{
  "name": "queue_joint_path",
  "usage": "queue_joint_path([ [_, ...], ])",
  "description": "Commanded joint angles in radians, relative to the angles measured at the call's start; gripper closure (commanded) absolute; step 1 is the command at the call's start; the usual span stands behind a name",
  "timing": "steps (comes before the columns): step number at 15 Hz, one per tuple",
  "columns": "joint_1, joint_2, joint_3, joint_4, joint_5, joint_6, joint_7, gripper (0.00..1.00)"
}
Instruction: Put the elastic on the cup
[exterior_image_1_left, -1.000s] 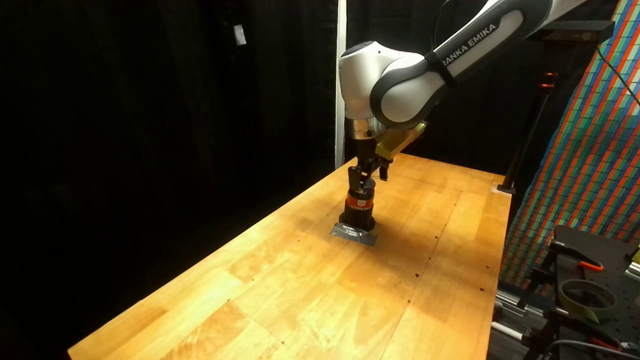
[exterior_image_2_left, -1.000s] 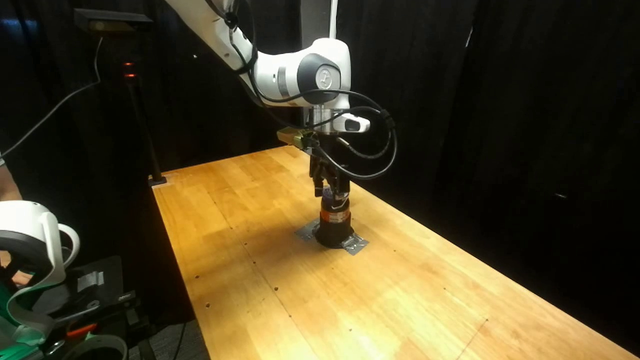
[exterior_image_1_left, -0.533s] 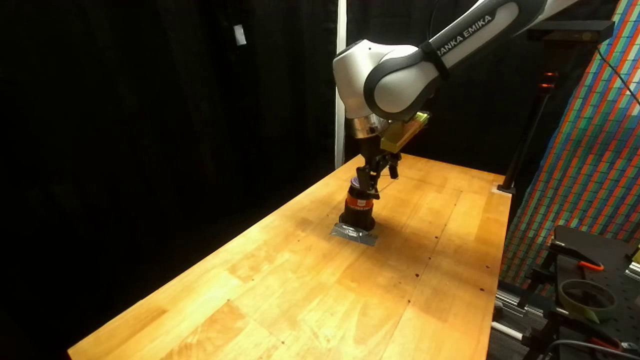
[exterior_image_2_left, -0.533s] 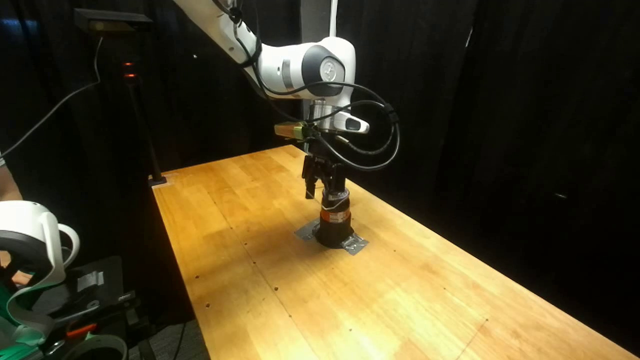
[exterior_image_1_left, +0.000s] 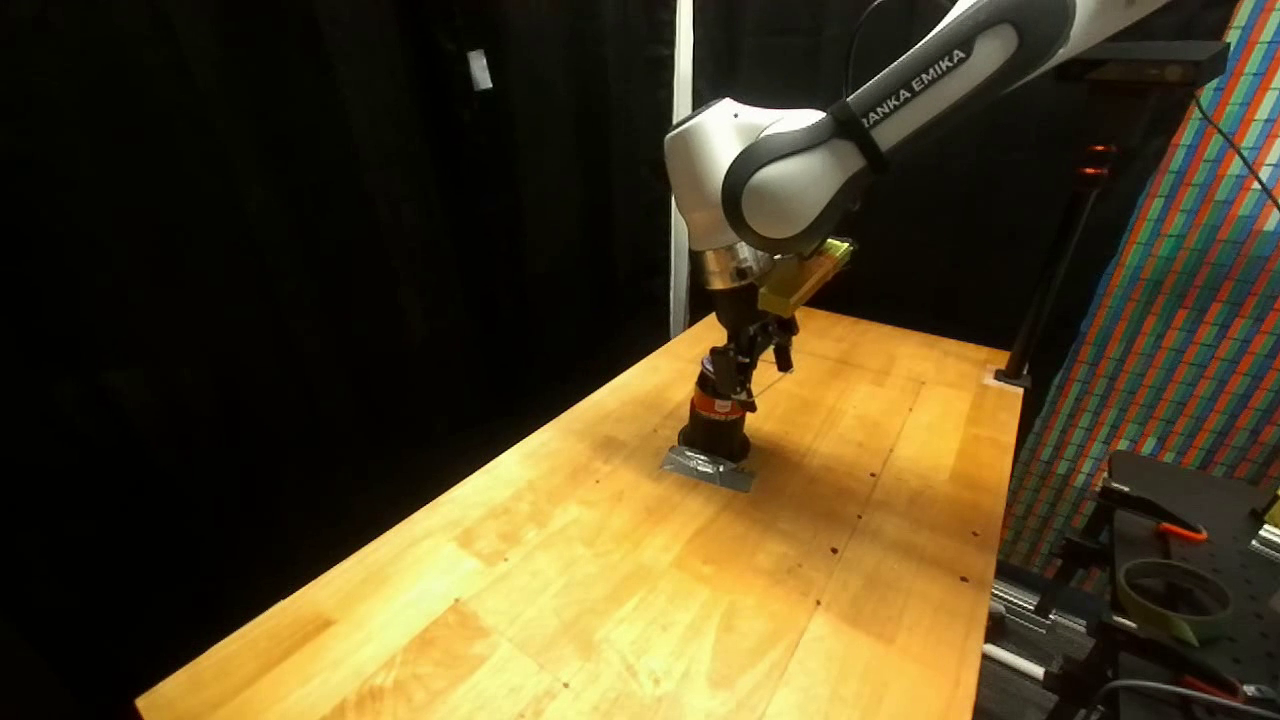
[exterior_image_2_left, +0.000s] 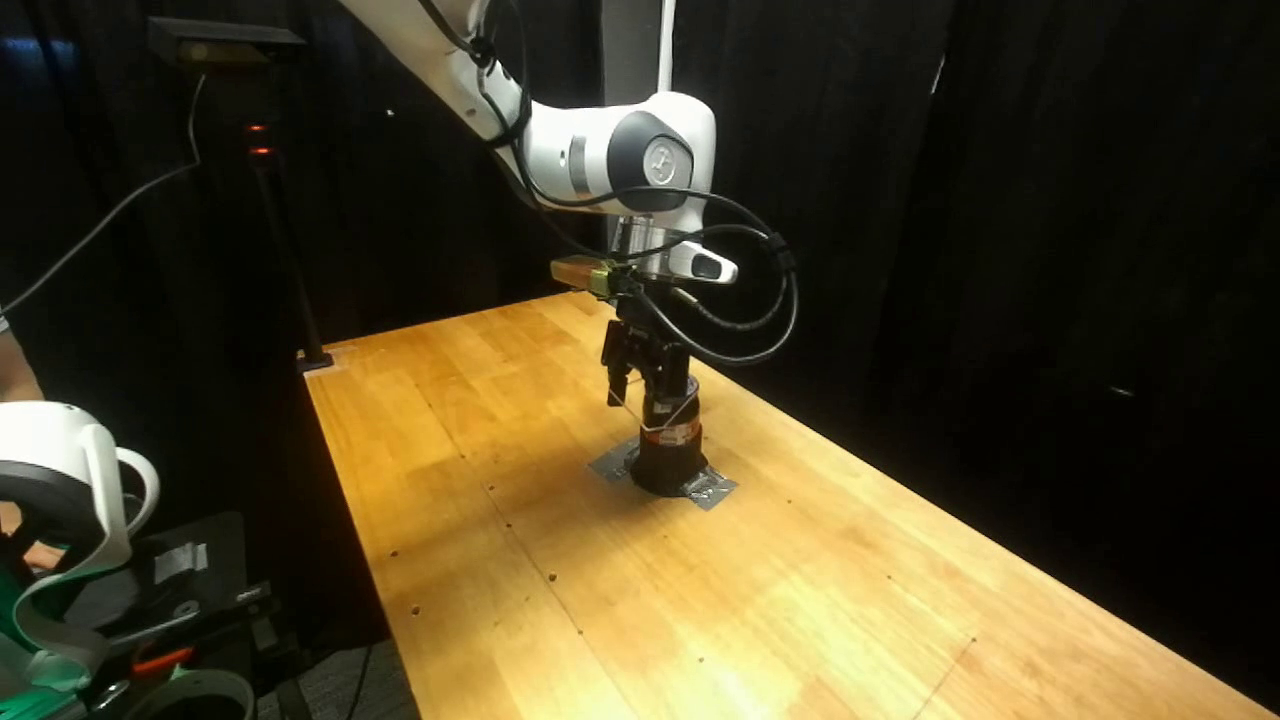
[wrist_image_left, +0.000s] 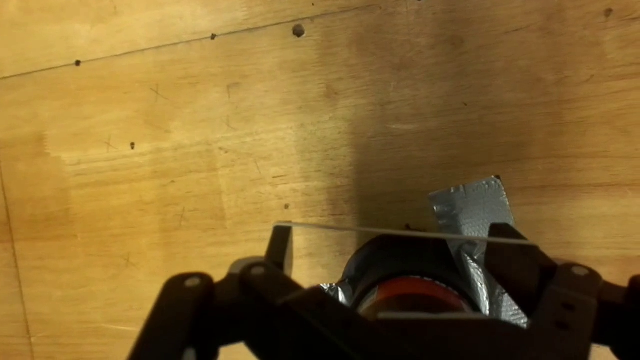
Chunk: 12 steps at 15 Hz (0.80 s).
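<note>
Cup (exterior_image_2_left: 668, 465) stands upright on the table (exterior_image_1_left: 600, 600), in its farther part in both exterior views. Elastic (wrist_image_left: 350, 229) is stretched across the gripper (wrist_image_left: 393, 232): fingers (wrist_image_left: 281, 250) well apart, one left of the cup in an exterior view, the other partly hidden behind it. There the elastic (exterior_image_2_left: 652, 430) dips across the cup's near side, about the top of the orange band. Can't tell if it goes all the way round.

Step in hand, we judge: working the elastic down over the cup. We'd want the loop level, the cup well inside it, fingers spread until it sits on the body above the flared base; then ease the tips out gently. Let go unevenly and it may snap off; lift too early and it likely rides back up.

Tape (wrist_image_left: 472, 207) pins the base, so the cup should take some pull. Gripper blocks much of the cup in the wrist view. Arm (exterior_image_2_left: 565, 140) is overhead, cables (exterior_image_2_left: 779, 250) looping right. Bench (exterior_image_1_left: 1170, 480) and roll (exterior_image_1_left: 1128, 605) sit off right, well apart, not in our way.
</note>
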Motion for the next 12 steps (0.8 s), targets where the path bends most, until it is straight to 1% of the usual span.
queue_joint_path([
  [1,-0.014,0.027,0.016,0.015,0.025,0.033,-0.036,0.00],
  [5,-0.013,0.047,0.013,0.016,0.023,0.064,-0.041,0.00],
  [8,-0.011,0.019,0.006,-0.022,0.012,0.064,-0.038,0.00],
  [11,-0.011,-0.025,0.003,-0.084,0.001,0.091,-0.041,0.00],
  [12,-0.012,-0.042,0.004,-0.112,-0.003,0.108,-0.047,0.25],
])
